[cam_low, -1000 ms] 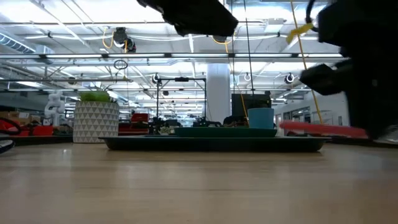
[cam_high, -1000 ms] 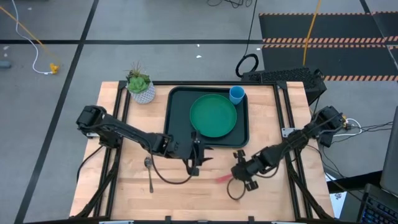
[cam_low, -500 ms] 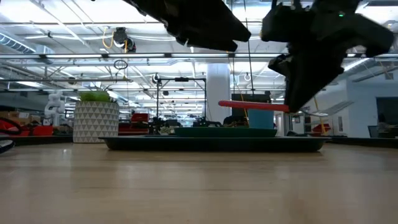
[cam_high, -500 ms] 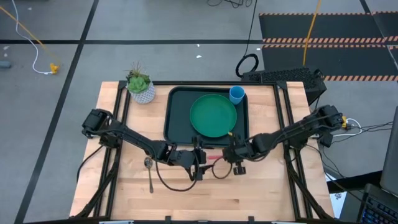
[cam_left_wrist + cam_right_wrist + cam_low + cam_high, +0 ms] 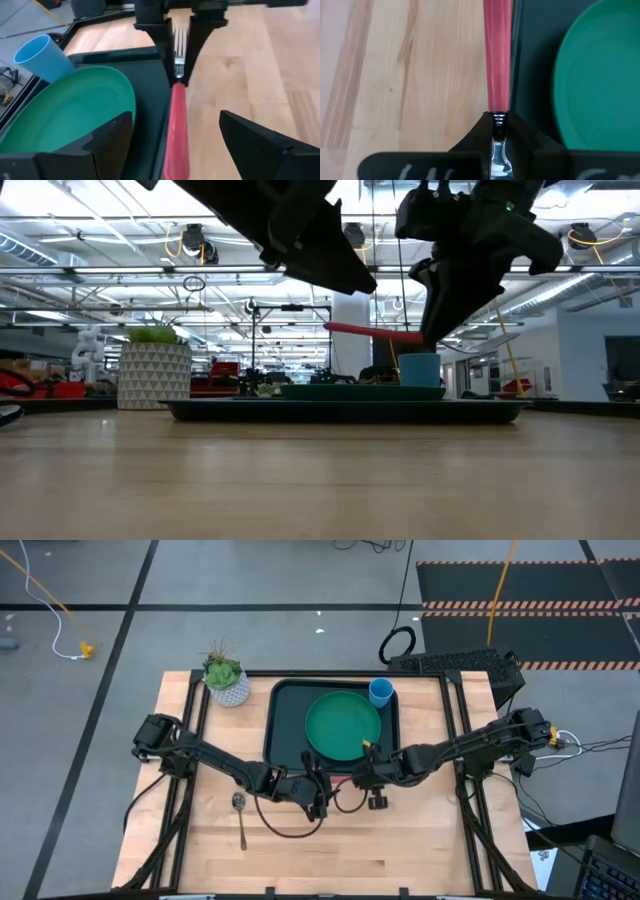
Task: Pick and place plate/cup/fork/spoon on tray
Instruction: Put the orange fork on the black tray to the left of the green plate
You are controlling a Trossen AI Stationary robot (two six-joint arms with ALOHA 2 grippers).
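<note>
The fork, with a red handle [image 5: 175, 125] and silver tines [image 5: 179, 37], is held level in the air over the near rim of the dark tray [image 5: 285, 730]. My right gripper [image 5: 498, 117] is shut on it. The handle also shows in the low view [image 5: 370, 332]. My left gripper [image 5: 175, 116] is open and faces the right one. The handle's free end lies between its fingers, touching neither. The green plate [image 5: 343, 725] and the blue cup [image 5: 381, 692] stand on the tray. The spoon [image 5: 240, 815] lies flat on the table at the near left. My right gripper pinches the fork's metal neck [image 5: 498, 120], just past the end of the red handle, between its two fingers. The fingers come steeply down from the table's right onto the fork. The fork is lifted clear and level, and its handle [image 5: 499, 55] points toward the table's left.
A white patterned pot with a green plant [image 5: 228, 680] stands at the far left of the table, beside the tray's corner. Bare wood [image 5: 300, 860] lies along the near edge. Both grippers [image 5: 338, 782] are close together at the tray's near rim.
My right gripper has carried the fork up off the near right part of the table and toward the left, to the tray's near rim. The fork has stayed level, and its handle has come in between my left gripper's open fingers.
</note>
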